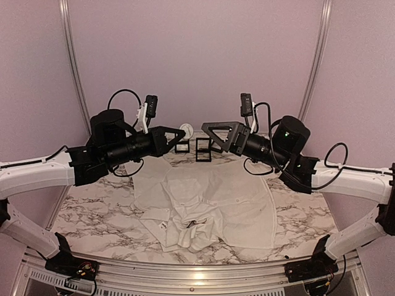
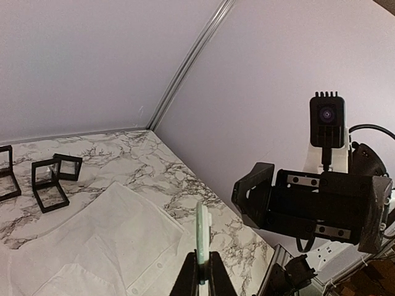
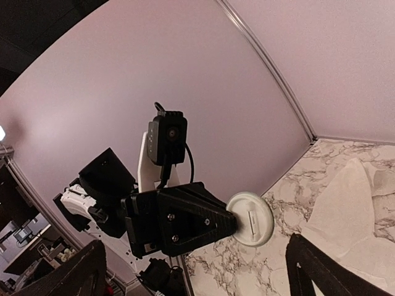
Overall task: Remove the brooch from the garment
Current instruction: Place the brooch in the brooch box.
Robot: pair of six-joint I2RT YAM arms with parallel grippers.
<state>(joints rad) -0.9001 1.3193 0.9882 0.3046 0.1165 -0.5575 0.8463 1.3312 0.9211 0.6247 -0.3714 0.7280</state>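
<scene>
1. The left gripper [image 1: 179, 132] is clamped on a round white disc-shaped brooch [image 1: 186, 131]. In the left wrist view its two black fingers [image 2: 185, 277] pinch the brooch [image 2: 202, 229] by its lower edge, and the disc stands upright, edge-on to that camera.
2. The left arm reaches up from its base at the near left and bends at the elbow. Its white forearm lies roughly level, pointing right toward the middle of the scene, well above the table.
3. The right gripper [image 1: 208, 136] stands with its jaws wide apart and holds nothing. Its tips face the left gripper, just beside the brooch but not touching it.
4. The right arm mirrors the left, raised from the near right with its forearm angled in toward the centre.
5. From the right wrist camera the flat face of the brooch [image 3: 250, 219] shows a small rectangular fitting at its centre. The left gripper's fingers grip it from the left.
6. The white button-up shirt of thin cloth [image 1: 210, 197] lies crumpled on the marble-patterned table [image 1: 92, 213], below both grippers and apart from the brooch.
7. Several small black open square frames [image 1: 202, 150] stand on the table just beyond the shirt's far edge.
</scene>
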